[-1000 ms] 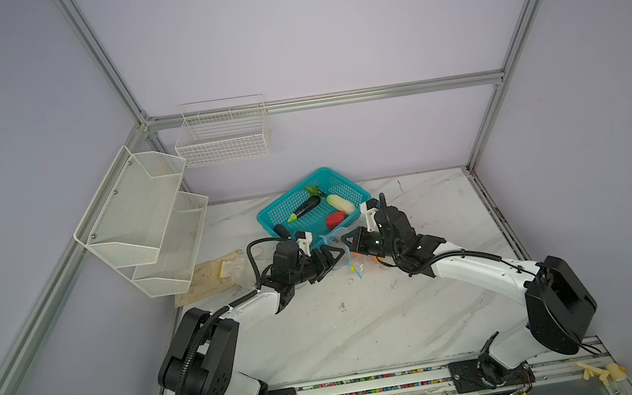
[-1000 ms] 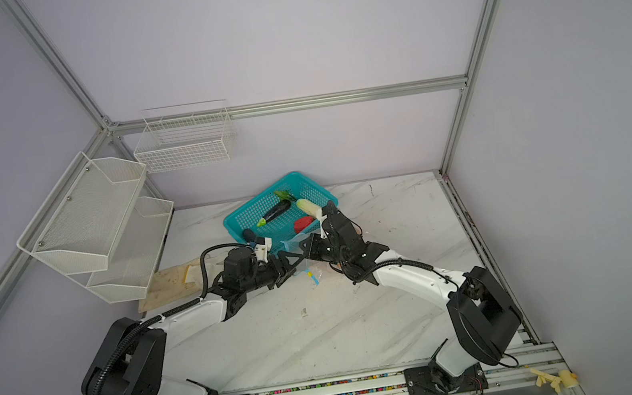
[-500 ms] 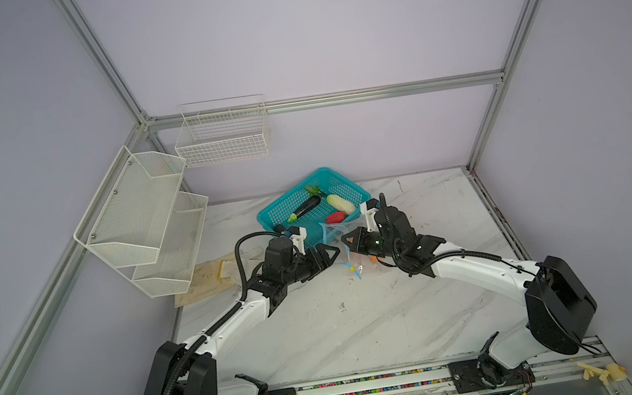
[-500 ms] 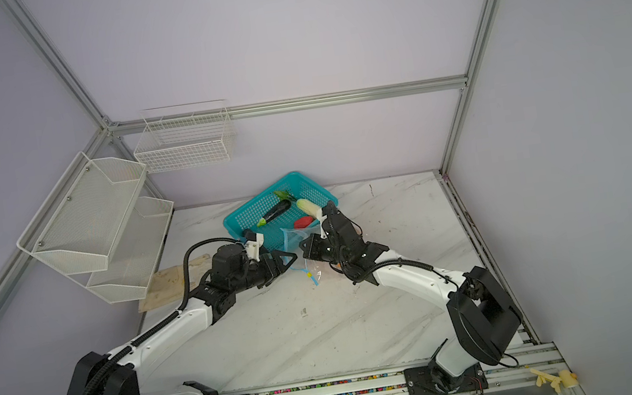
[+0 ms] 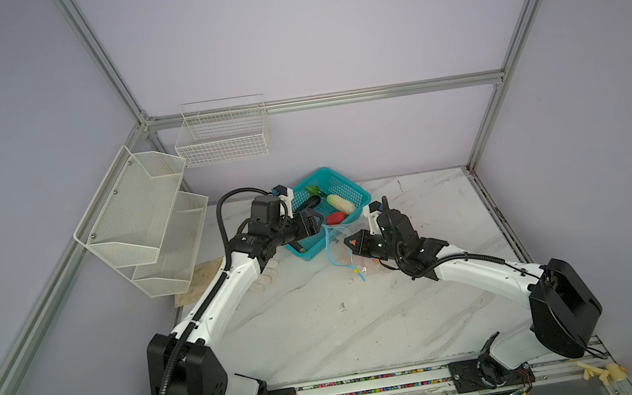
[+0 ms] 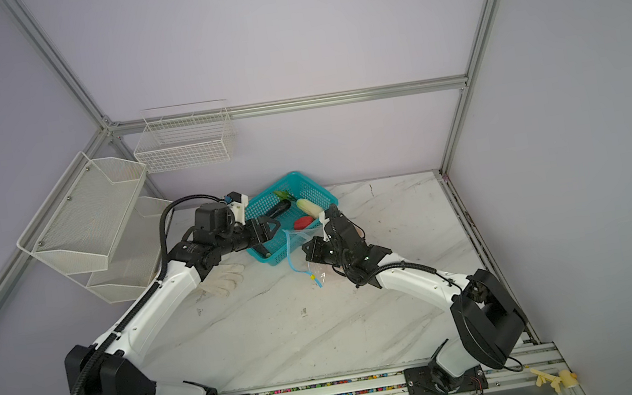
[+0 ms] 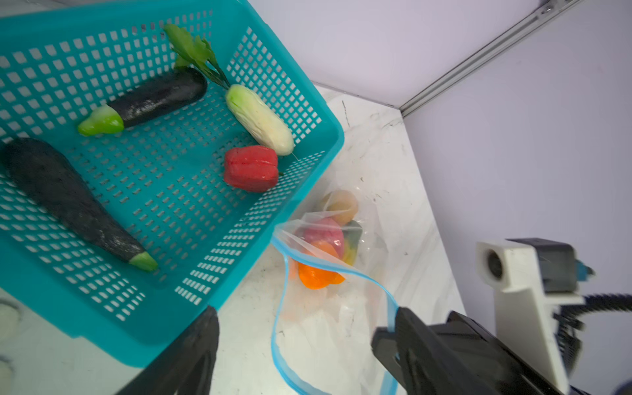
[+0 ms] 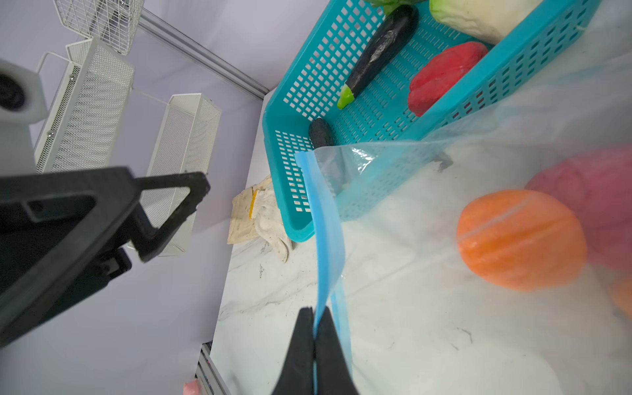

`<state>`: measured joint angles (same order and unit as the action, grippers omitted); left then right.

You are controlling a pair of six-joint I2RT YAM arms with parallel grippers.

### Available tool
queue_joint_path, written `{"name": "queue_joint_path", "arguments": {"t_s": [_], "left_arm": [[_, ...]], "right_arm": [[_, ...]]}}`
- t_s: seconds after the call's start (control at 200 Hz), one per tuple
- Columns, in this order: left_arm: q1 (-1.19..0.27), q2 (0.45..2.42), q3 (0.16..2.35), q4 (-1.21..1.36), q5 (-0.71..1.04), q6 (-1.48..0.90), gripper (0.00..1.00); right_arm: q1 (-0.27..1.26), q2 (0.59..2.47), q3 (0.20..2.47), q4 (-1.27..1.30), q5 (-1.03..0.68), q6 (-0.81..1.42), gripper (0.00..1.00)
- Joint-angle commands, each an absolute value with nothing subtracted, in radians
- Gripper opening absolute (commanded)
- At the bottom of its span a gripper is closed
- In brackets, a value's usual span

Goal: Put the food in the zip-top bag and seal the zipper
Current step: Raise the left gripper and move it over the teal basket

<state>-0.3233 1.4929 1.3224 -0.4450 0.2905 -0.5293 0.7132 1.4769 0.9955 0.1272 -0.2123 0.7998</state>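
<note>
The right gripper [image 8: 313,311] pinches the zipper [image 8: 326,232] of the bag [image 8: 393,239], the left gripper [image 5: 319,223] spread just beside its mouth

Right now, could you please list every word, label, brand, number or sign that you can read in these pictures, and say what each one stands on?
No text can be read in any view.
Small white mark on the left arm: too small to read.
Yellow tag on the bag: too small to read.
</note>
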Motion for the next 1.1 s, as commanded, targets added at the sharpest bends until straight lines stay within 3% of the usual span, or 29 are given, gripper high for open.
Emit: {"name": "queue_joint_path", "arguments": {"t_s": [0.0, 0.655, 1.095], "left_arm": [[-0.285, 1.575, 1.464, -0.521, 0.262, -0.389, 0.80], [-0.216, 2.098, 1.978, -0.725, 0.132, -0.028, 0.77], [-0.200, 2.295, 2.156, -0.693, 0.059, 0.110, 0.76]], "right_arm": [[0.718, 1.452, 0.972, 0.172, -0.195, 0.802, 0.00], [0.700, 1.507, 0.982, 0.184, -0.230, 0.776, 0.00], [0.688, 1.522, 0.983, 0.185, -0.245, 0.781, 0.00]]}}
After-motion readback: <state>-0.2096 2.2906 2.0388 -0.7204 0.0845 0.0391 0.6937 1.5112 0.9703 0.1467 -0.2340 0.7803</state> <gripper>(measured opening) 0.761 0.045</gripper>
